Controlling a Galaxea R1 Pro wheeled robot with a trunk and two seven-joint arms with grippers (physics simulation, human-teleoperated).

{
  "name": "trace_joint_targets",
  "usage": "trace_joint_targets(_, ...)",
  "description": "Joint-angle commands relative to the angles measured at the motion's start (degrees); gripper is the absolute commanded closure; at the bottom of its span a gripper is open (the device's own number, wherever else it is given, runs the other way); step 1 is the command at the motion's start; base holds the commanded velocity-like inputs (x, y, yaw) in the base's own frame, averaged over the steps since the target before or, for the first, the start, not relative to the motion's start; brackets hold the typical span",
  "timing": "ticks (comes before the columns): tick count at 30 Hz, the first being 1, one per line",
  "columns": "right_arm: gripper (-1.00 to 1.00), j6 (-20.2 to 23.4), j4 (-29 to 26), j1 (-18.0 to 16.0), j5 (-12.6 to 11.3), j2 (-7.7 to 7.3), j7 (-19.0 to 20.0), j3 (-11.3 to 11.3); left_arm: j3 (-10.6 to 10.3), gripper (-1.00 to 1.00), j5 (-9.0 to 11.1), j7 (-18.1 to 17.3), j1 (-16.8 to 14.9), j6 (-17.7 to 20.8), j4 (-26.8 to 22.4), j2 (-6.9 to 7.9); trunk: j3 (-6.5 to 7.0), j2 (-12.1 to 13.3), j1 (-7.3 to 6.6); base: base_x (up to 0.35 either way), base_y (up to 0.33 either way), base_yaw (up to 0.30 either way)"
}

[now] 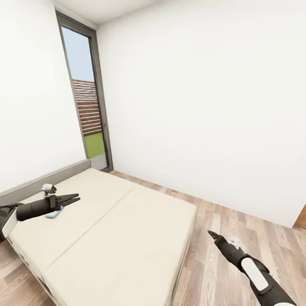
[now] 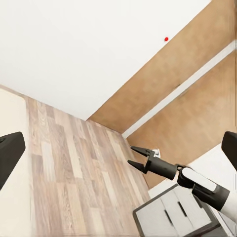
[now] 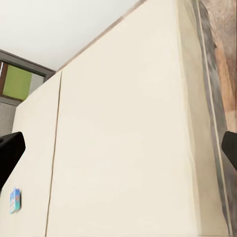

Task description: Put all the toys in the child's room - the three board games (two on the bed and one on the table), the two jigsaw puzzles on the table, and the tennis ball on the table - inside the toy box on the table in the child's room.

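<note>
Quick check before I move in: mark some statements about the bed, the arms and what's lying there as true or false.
1. Both the left end effector and the right end effector are open and empty. True.
2. A small blue box lies on the bed. True.
3. The right end effector hangs over the mattress. False: in the head view it is over the wood floor beside the bed.
4. The mattress is one unbroken piece. False: a seam splits it into two parts.
5. The left end effector is over the bed, close to the small blue box. True.
</note>
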Motion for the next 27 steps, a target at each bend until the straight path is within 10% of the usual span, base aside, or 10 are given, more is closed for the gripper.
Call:
trace_joint_targets(1, -1.00, 0.4, 0.0, 0.0, -0.3, 0.04, 0.1, -0.2, 0.0, -1.00, 0.1, -0.2, 0.0, 0.6, 0.0, 0.04, -0.03, 0.0, 0.01, -0.080, 0.239, -0.260)
trace_joint_targets(27, -1.00, 0.4, 0.1, 0.0, -0.3, 0.12, 0.0, -0.2, 0.0, -1.00, 0.1, -0.1, 0.0, 0.6, 0.0, -0.08, -0.03, 0.0, 0.01, -0.076, 0.264, -0.262)
